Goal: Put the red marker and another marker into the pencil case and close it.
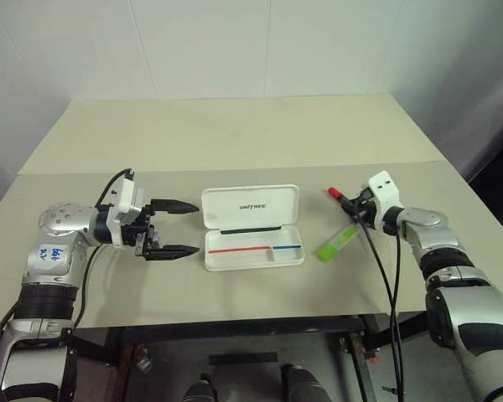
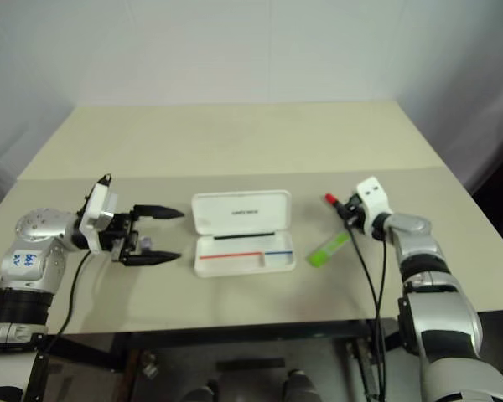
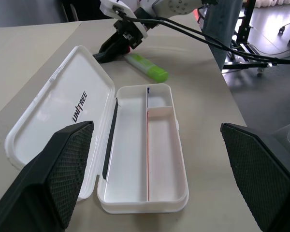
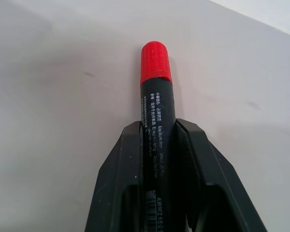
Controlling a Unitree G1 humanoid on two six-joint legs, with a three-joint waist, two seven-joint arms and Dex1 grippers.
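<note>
Right gripper (image 4: 157, 140) I see clamped on the red marker (image 4: 157, 96); left gripper (image 1: 174, 228) gapes empty beside the open pencil case (image 1: 251, 228), green highlighter (image 1: 338, 243) on table.

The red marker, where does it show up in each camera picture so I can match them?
Left eye view: red marker, right of the pencil case, in the right gripper.
Right eye view: same spot.
Left wrist view: hidden behind that gripper.
Right wrist view: centre, clamped.
Shared landmark: green highlighter.
</note>
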